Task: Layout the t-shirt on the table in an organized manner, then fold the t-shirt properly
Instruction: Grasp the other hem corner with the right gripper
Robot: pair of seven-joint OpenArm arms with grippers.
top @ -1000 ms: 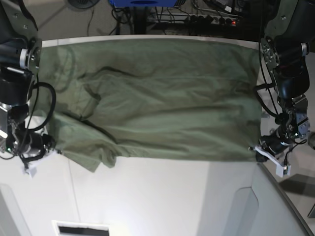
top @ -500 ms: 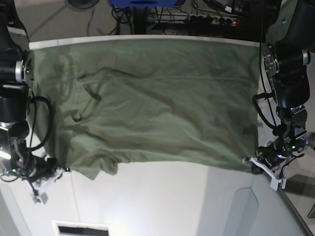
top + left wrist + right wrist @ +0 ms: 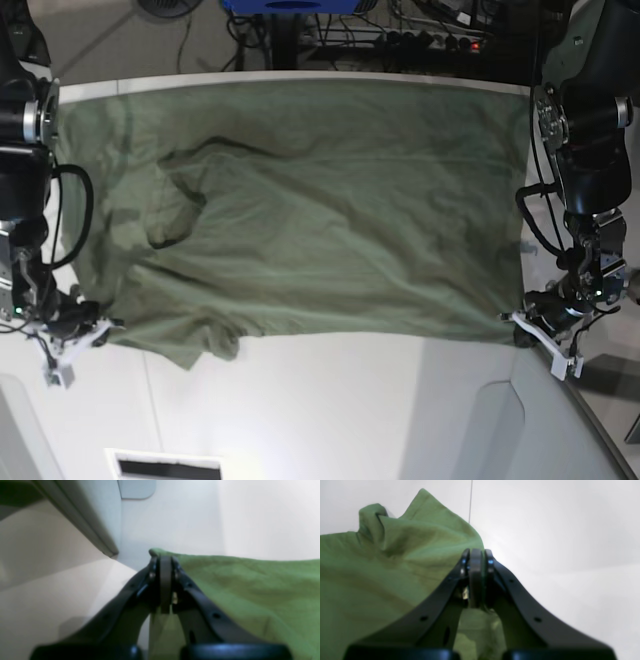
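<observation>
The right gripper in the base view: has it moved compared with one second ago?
Yes. The right gripper, shut on the t-shirt, sits nearer the table's near edge and the dark slot than before.

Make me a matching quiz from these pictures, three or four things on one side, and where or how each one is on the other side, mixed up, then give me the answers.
Things:
1. olive-green cotton t-shirt
2. large white smooth table
3. left gripper
4. right gripper

States:
A. jaws shut on the shirt's edge, at the base view's left
B. spread wide, with wrinkles and a bunched part near one corner
C. jaws shut on the shirt's corner, beside a grey panel edge
D. bare and bright in front of the cloth

Pairs: 1-B, 2-D, 3-C, 4-A
</observation>
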